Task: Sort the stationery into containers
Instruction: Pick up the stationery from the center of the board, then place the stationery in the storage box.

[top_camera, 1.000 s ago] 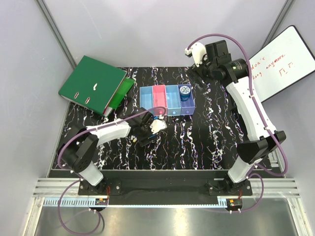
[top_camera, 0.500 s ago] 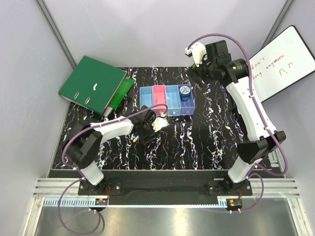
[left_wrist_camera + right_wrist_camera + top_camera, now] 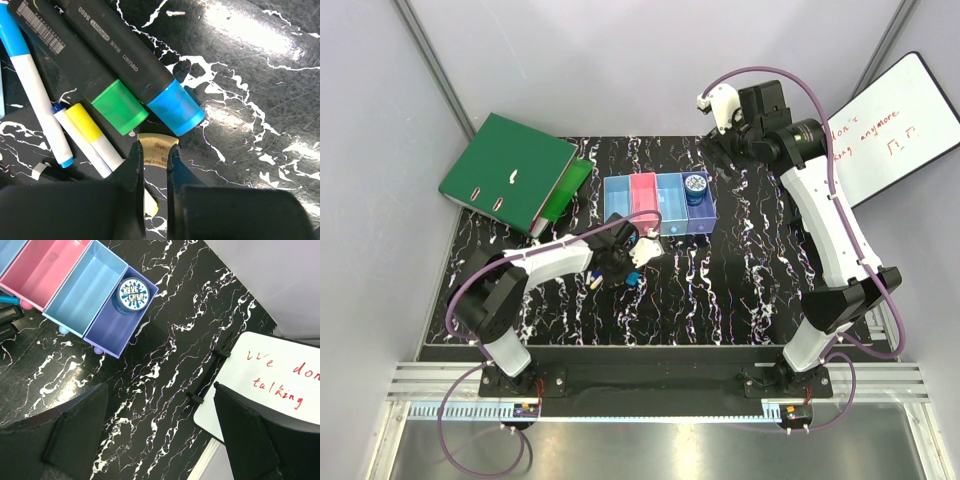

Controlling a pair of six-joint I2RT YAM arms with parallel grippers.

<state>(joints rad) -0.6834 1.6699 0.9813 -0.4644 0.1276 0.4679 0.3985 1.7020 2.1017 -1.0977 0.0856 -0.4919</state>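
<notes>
My left gripper is down at the table with its jaws shut on a small tan wedge-shaped piece printed with lettering. Just beyond it lie two black markers, one with a green cap and one with a blue cap, beside a white-and-blue pen and a yellow-and-white pen. In the top view this pile sits in front of the row of containers. The round blue tin rests in the purple bin. My right gripper hangs open and empty above the table's back right.
A large green ring binder lies at the back left. A whiteboard with red writing leans at the right edge of the table. Bare black marbled table stretches between the bins and the right arm.
My left gripper shifted slightly toward the pens and its jaws closed from wide open onto the tan piece. The right arm has not moved.
</notes>
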